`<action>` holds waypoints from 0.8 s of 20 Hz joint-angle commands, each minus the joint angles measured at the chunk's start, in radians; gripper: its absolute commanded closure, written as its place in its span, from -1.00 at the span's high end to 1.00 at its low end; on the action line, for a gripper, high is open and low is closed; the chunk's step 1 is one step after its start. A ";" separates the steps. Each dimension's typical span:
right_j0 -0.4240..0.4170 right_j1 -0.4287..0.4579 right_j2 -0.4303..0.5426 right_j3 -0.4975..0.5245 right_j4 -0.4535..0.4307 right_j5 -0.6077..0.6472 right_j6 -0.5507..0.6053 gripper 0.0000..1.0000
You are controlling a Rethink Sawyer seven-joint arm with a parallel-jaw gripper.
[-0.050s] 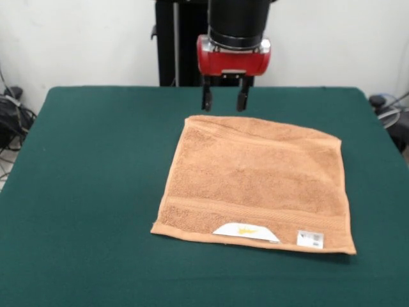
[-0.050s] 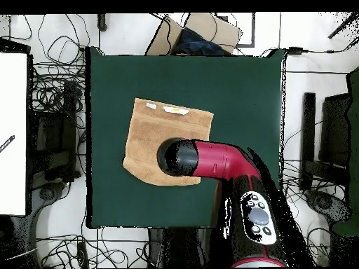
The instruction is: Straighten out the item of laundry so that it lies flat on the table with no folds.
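The item of laundry (image 1: 255,185) is a tan towel spread out flat on the green table (image 1: 96,192), slightly skewed, with two white tags (image 1: 246,232) along its near edge. My gripper (image 1: 224,99) hangs well above the towel's far edge, open, with nothing between its fingers (image 1: 206,99). In the overhead view the arm's black and red head (image 2: 186,157) covers the gripper and part of the towel (image 2: 147,136); the table (image 2: 238,91) surrounds the towel on all sides.
Tangled cables (image 2: 52,91) lie on the floor around the table. A white panel (image 2: 14,133) stands at the left and a cardboard box (image 2: 203,31) beyond the top edge. Black equipment (image 2: 329,140) sits at the right.
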 commanded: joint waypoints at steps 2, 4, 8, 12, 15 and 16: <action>-0.010 -0.031 0.020 0.076 0.046 -0.058 0.188 1.00; -0.019 -0.033 0.030 0.075 0.051 -0.065 0.183 1.00; -0.037 -0.055 0.055 0.062 0.060 -0.053 0.153 1.00; -0.059 -0.046 0.078 0.031 0.077 -0.033 0.128 1.00; -0.068 -0.048 0.084 0.025 0.091 -0.029 0.123 1.00; -0.070 -0.051 0.083 0.025 0.092 -0.027 0.122 1.00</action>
